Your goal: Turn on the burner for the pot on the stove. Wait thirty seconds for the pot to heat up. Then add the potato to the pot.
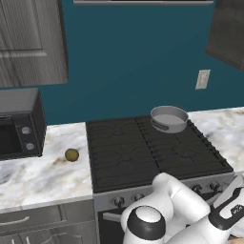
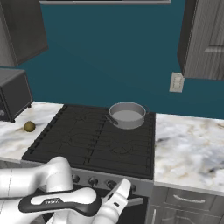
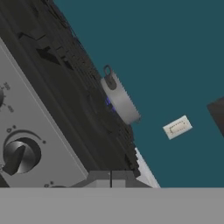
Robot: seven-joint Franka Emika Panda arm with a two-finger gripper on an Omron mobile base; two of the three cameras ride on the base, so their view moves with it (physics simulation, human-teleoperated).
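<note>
Hand view first: a round knob (image 3: 19, 155) on the grey front panel (image 3: 43, 131) of the stove (image 1: 152, 152) is seen close by, rolled at a slant, and just beside the base of the pot (image 3: 119, 98) a small bluish glint is caught, which may be flame, though that cannot be told for certain. The gripper (image 3: 110, 178) is seen drawn together at the bottom of that view, nothing held between its tips, and no contact with the knob is shown.

In the left base view the pot is found on the rear right burner of the black grates, upright, its pale inside bare. The potato (image 1: 72, 155) is seen lying on the marble worktop (image 1: 38, 174) left of the stove, near the microwave (image 1: 19, 124) and well apart from the pot. The arm is folded low in front of the oven door (image 1: 112, 226), down by the row of knobs.

The burner step is judged to be in hand or only just finished; the heating wait and the potato are not yet dealt with. If the flame is lit, a pause is called for, then the arm must be lifted clear of the panel, carried left over the worktop, the gripper opened, and the potato taken from above. A small round ball is likely to roll if nudged off centre.
</note>
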